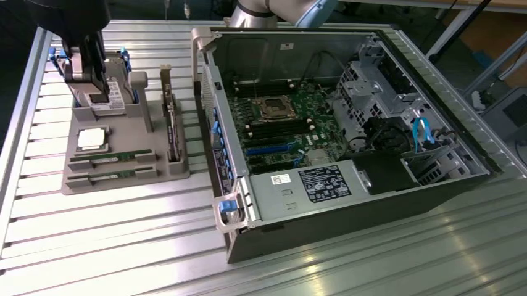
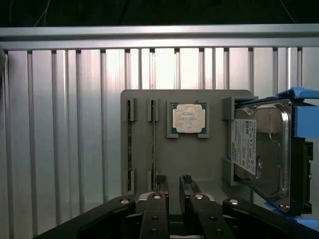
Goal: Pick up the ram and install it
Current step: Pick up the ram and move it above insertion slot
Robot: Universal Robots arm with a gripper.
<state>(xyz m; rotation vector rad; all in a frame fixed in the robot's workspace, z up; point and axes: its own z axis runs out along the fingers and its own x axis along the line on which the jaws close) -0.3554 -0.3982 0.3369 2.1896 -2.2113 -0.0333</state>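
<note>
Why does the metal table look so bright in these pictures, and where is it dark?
Exterior view: glare streaks the table slats, strongest to the left of the computer case, whose interior sits in shade. Wrist view: the slats beyond the grey tray wash out almost white, the processor lid gleams, and the room past the table is black.

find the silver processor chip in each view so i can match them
Exterior view: the processor chip lies on the grey tray toward the exterior view's left, between the hard drive and the two ram sticks.
Wrist view: the chip sits in its square seat, ram sticks on one side, hard drive on the other.
Shared landmark: the hard drive.
</note>
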